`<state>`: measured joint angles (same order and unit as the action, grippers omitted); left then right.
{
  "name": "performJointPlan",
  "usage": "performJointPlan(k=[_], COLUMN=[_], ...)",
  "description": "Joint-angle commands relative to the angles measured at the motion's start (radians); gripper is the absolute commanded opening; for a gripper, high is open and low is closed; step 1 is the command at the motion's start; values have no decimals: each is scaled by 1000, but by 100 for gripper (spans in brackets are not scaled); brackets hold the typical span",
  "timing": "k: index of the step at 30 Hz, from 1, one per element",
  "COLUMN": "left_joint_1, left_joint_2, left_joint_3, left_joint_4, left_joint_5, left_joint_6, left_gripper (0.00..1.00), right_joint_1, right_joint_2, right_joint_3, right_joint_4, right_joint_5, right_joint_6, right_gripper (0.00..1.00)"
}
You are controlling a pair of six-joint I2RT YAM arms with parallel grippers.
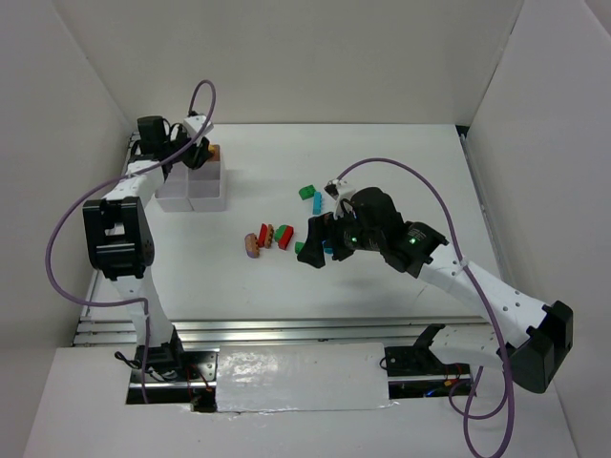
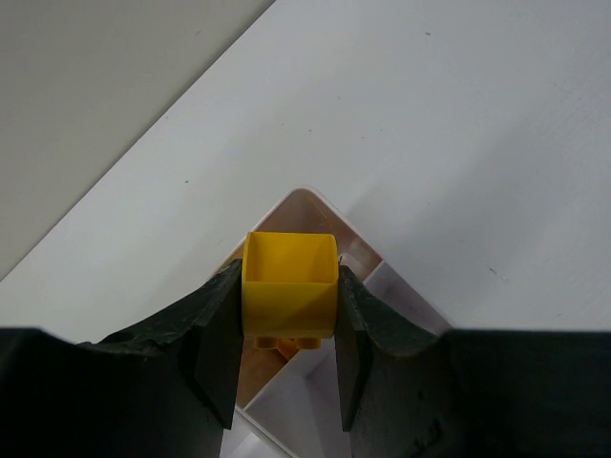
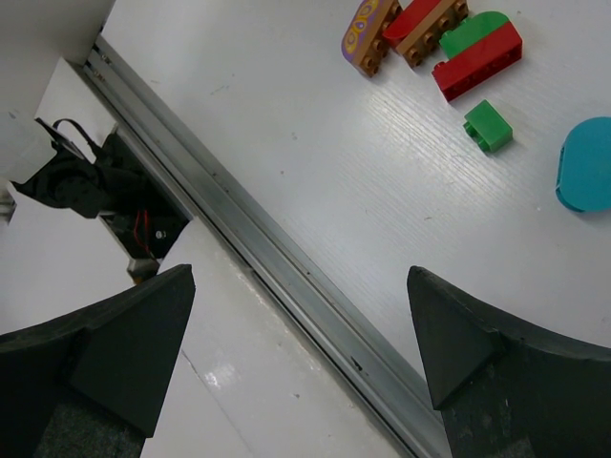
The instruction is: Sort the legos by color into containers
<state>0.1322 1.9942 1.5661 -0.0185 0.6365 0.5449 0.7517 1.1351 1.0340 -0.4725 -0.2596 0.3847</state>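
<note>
Item, nearest: the two arm bases at six o'clock of the top view, with a metal rail (image 3: 258, 239) just beyond them along the near edge of the table (image 1: 401, 153). Item: right claw (image 3: 301, 277), released, jaws spread wide with nothing between them, hanging over the table near its middle. Its wrist camera looks back past both fingers (image 3: 134, 334) to the rail. Item: loose legos, a cluster at nine o'clock of that claw in the top view and at one o'clock in its wrist view. Running across the wrist view from the left: a purple and brown oval piece (image 3: 370, 33), a red brick (image 3: 420, 17) touching a brown brick (image 3: 437, 33), a longer red brick (image 3: 482, 62) with a green arch (image 3: 473, 29) against it, a small green brick (image 3: 488, 125) lying apart just below them, and a teal piece (image 3: 584, 164) cut by the picture's edge. Item: farther on, toward twelve o'clock of the claw, a green brick (image 1: 306, 193) and a teal brick (image 1: 318, 202) lie side by side (too small to tell whether they touch). Item, farthest: white tray (image 1: 208, 196) at ten o'clock of the table. Left claw (image 2: 289, 277) hangs over its far end, clenched on a yellow brick (image 2: 291, 296). The brick is pinched by its flat sides between both fingers, hollow side toward the camera, studs on the side away from it. It sits above a corner compartment of the tray; whether it touches the walls cannot be told.
</note>
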Motion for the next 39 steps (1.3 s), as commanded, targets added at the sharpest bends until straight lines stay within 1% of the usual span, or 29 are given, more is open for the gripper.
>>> performJointPlan(k=[1,3,4,5,6,11,17,19,20,21,23,24,25,27,28,29,30,31,32,33,34,35,36,37,38,39], left_joint_1=[1,1,1,1,1,1,7,7,7,6,9,10,15,30,35,43,47,52,53,52,53,53,52,52,52,50], left_joint_2=[-18,-26,-29,-32,-38,-58,-164,-198,-233,-250,-287,-291,-296,-316,-333,-394,-441,-493,-620,-676,-693,-687,-693,-710,-748,-756], left_joint_3=[-35,-54,-60,-61,-63,-51,-86,-87,-84,-72,-5,74,112,187,187,166,87,30,-39,-145,-114,-113,-138,-177,-214,-253], left_joint_4=[46,60,66,71,72,49,78,94,98,82,27,-36,-172,-294,-372,-377,-367,-298,-250,-218,-309,-357,-356,-333,-289,-285], left_joint_5=[42,35,29,29,32,37,-1,-23,-85,-131,-260,-375,-397,-382,-392,-408,-423,-455,-480,-498,-546,-564,-554,-516,-483,-451], left_joint_6=[4,-6,-17,-23,-26,-34,-104,-183,-224,-340,-489,-637,-687,-765,-798,-844,-938,-995,-1073,-1108,-1158,-1166,-1168,-1174,-1181,-1182], left_gripper=[25,26,41,63,99,100,100,100,99,99,100,100,100,100,99,100,100,100,100,100,100,100,99,100,99,99], right_joint_1=[-6,-6,-5,-5,-5,-5,-5,-5,-5,-6,-5,-6,-6,-6,-8,-6,-8,-8,-8,-8,-8,-8,-6,-6,-5,-5], right_joint_2=[-11,-14,-15,-17,-17,-15,-6,6,12,20,70,118,142,210,233,256,306,334,360,412,439,462,509,534,555,590], right_joint_3=[20,11,9,8,6,5,1,0,0,4,40,52,69,112,142,158,172,188,220,238,274,293,308,343,357,366], right_joint_4=[31,38,41,43,44,49,63,67,72,69,29,15,-1,-55,-70,-107,-120,-129,-155,-167,-188,-196,-204,-210,-221,-219], right_joint_5=[-18,-21,-24,-24,-27,-32,-35,-17,-7,5,55,77,104,195,227,256,294,309,325,344,361,375,387,391,392,405], right_joint_6=[6,8,11,13,13,14,16,26,29,40,54,77,94,156,177,198,215,221,244,252,270,278,283,287,296,298], right_gripper=[100,100,100,100,100,100,100,100,100,100,100,100,100,100,100,100,100,100,99,99,96,96,94,92,87,85])
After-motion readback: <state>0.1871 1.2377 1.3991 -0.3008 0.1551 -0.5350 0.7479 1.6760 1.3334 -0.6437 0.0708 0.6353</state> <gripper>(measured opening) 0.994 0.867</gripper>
